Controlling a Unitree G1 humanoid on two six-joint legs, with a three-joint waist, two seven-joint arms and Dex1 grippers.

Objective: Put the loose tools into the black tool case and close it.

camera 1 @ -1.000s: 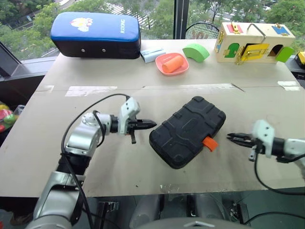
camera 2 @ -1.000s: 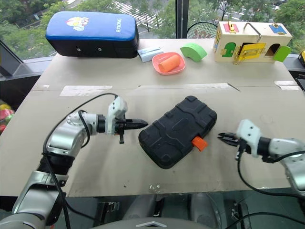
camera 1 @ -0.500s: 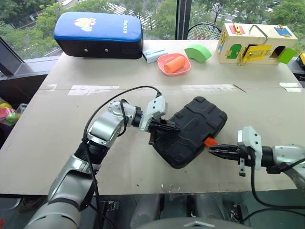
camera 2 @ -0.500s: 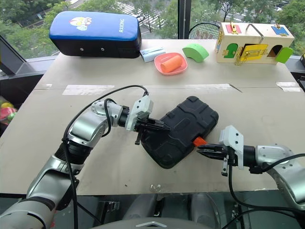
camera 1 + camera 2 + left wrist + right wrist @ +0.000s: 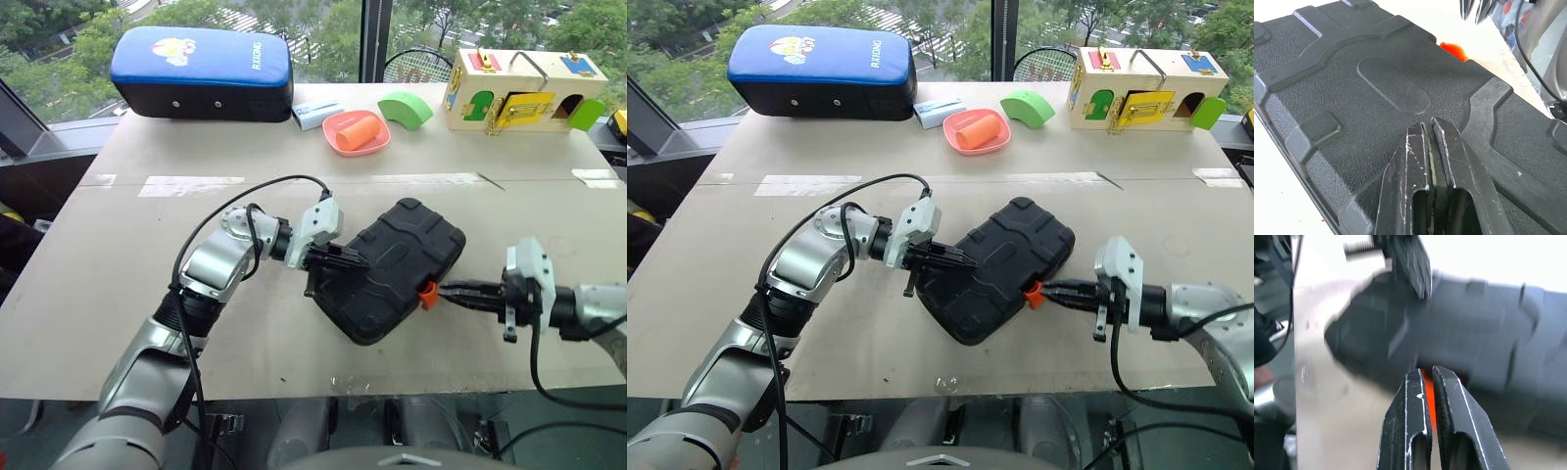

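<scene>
Table (image 5: 147,323): case (image 5: 392,269) btwn grippers, R gripper (image 5: 443,289) at latch (image 5: 427,293).

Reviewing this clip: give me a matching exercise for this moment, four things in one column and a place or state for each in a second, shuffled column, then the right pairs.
Things:
1. black tool case
2. left gripper
3. right gripper
4. pink dish

Places or states:
A. shut, tips at the orange latch
B. at the table's far edge, holding an orange piece
C. closed, lying at an angle mid-table
D. shut, tips on the ribbed lid

Pairs: 1-C, 2-D, 3-A, 4-B
</scene>
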